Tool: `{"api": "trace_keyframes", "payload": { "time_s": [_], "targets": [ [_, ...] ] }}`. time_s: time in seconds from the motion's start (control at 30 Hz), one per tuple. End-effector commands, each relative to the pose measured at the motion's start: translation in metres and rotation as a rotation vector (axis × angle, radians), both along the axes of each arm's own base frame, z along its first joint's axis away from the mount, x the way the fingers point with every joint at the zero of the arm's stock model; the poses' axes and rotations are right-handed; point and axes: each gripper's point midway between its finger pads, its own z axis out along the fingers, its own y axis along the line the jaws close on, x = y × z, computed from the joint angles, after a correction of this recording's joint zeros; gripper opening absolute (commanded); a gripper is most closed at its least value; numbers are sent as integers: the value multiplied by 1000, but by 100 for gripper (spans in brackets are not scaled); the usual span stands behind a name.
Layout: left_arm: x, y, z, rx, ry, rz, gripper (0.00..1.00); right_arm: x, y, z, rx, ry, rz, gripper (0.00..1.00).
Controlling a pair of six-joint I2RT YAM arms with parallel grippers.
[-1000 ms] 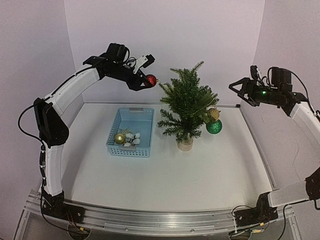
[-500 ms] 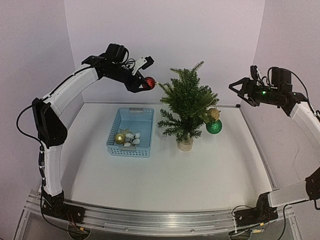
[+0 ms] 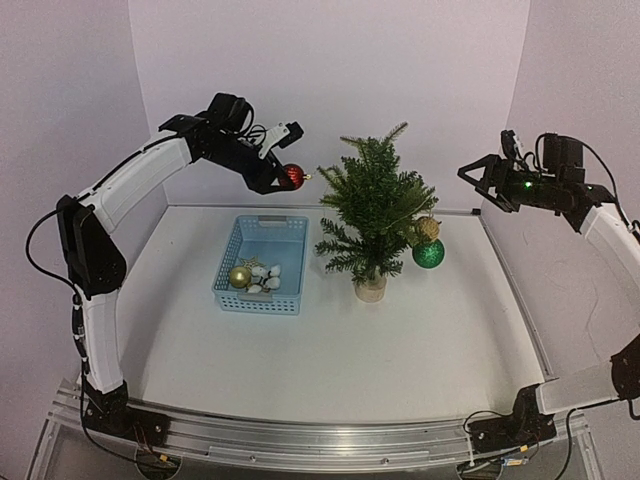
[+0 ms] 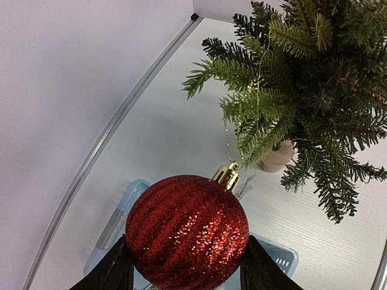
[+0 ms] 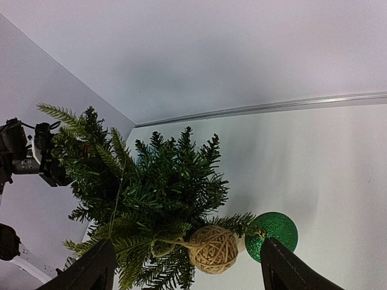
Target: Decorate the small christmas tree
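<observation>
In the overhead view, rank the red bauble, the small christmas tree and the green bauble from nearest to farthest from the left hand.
1. red bauble: gripped in the left hand.
2. small christmas tree: just to its right.
3. green bauble: hanging on the tree's far right side.

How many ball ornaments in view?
4: red ball in left fingers; twine ball and green ball on the tree, right side; gold ball in the basket. Others may be hidden.

Red bauble (image 3: 293,177) in left claw (image 3: 285,179) beside small christmas tree (image 3: 375,205)
</observation>
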Motion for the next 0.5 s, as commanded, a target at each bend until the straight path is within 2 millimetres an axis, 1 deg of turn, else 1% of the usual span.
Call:
{"api": "trace_keyframes", "payload": {
  "time_s": [0.0, 0.1, 0.23, 0.4, 0.47],
  "targets": [
    [-14, -5, 11, -17, -18, -44, 43, 0, 1, 22, 13, -62, 7, 82],
    [-14, -8, 9, -12, -21, -49, 43, 1, 2, 22, 16, -58, 12, 82],
    [-7, -12, 2, -9, -30, -49, 43, 2, 2, 23, 15, -62, 12, 82],
    [-4, -26, -4, -16, -32, -73, 43, 2, 2, 24, 17, -61, 11, 82],
    [-2, -27, -6, -17, -29, -72, 43, 1, 1, 24, 18, -60, 9, 82]
  ]
}}
